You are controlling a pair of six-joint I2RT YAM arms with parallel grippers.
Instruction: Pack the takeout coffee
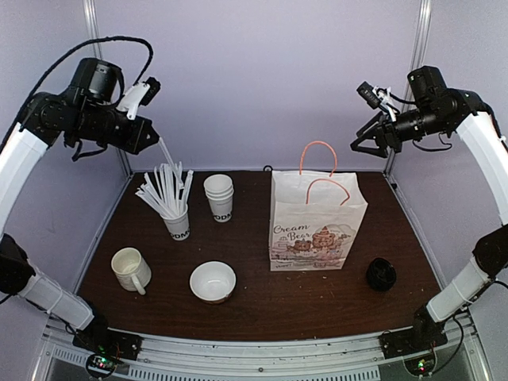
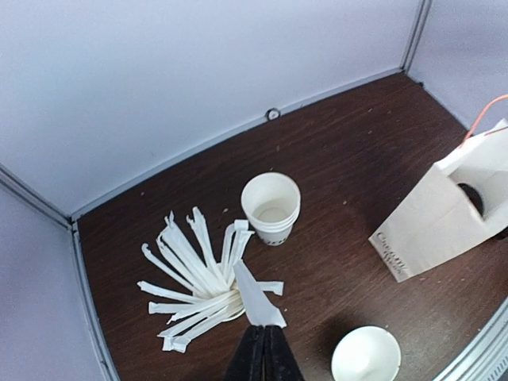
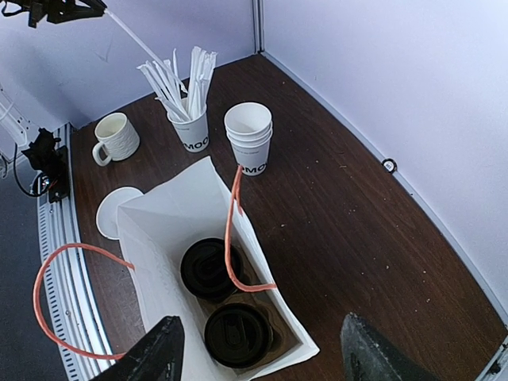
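Right, both arms are up high. Left gripper [image 1: 153,136] is above the back-left corner, jaws pressed together on a wrapped straw [image 2: 255,298], just over the straw cup [image 1: 178,226]. Right gripper [image 1: 357,145] hangs near the back-right corner, fingers spread wide. And the coffee: first lidded cup [image 3: 208,268] and second lidded cup [image 3: 236,333] sit side by side inside the paper bag [image 1: 317,222], standing right of centre. Dark lump [image 1: 381,274] by the right edge, possibly a spare lid.
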